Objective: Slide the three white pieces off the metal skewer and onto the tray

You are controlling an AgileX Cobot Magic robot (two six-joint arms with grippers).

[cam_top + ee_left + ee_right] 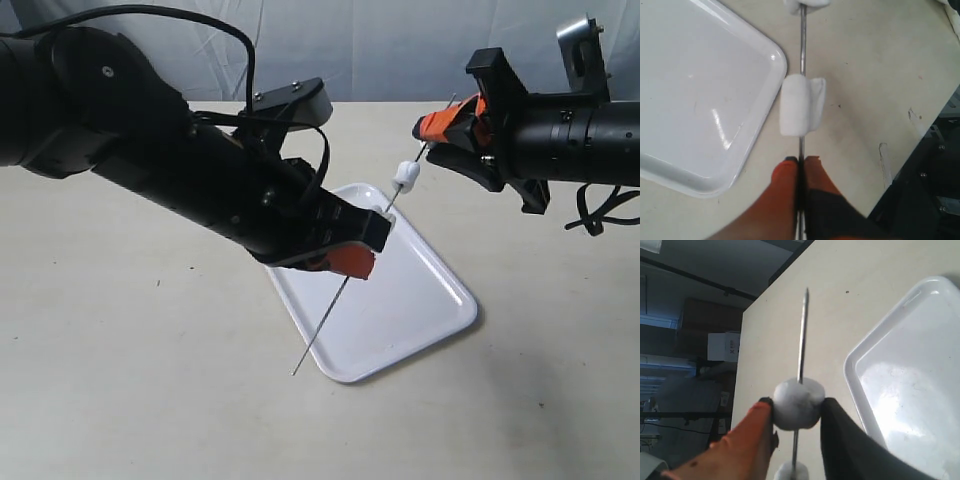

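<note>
While the left fingers (782, 185) are pinching shut on the bare shaft of the metal skewer (320, 327) and holding it tilted in the air by the tray (435, 290), the right fingers (747, 440) are sitting partly open around the end piece (796, 406), one finger touching each side of it. Reading this as the first pull-off being set up, since none of the three white pieces (406, 176) is lying in the tray yet. All are riding on the upper stretch of the rod: the end piece is sitting nearest the pointed top, the middle piece (792, 472) just behind it, and the lowest piece (800, 105) just beyond the left fingertips. The tray is lying flat on the table (120, 380) and is holding nothing, just glare on the glossy floor. The next move is probably calling for a light squeeze and a straight draw along the rod toward the free tip, with the left side bracing. Cannot tell whether the end piece is hanging over the tray, so the drop may be needing a shift inward first. Too hard a squeeze is risking squashing it.
</note>
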